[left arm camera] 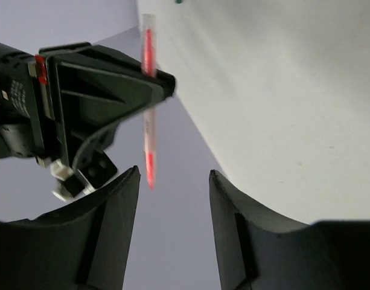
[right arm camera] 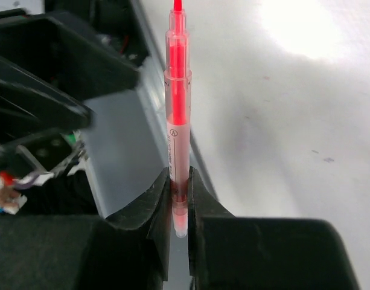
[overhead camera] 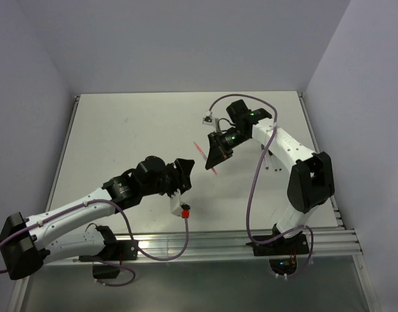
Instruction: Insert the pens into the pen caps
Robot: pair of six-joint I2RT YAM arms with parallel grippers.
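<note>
Clamping red-pink pen point(right arm camera: 177, 103) by its blunt end in right pincer point(right arm camera: 178, 181), fingers point(right arm camera: 156, 202) pressed on both sides of the barrel. Noted barrel running straight out beyond the fingertips. Found left pincer point(left arm camera: 172, 178) parted and empty, facing that pen just beyond its tips, without contact. Recorded pale worktop point(left arm camera: 281, 121) farther off behind.

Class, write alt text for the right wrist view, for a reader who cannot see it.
A slim translucent red-pink plastic pen stands upright, clamped near its lower end between the black fingers of the right gripper, its red tip pointing up. Behind it lies a white table.
</note>
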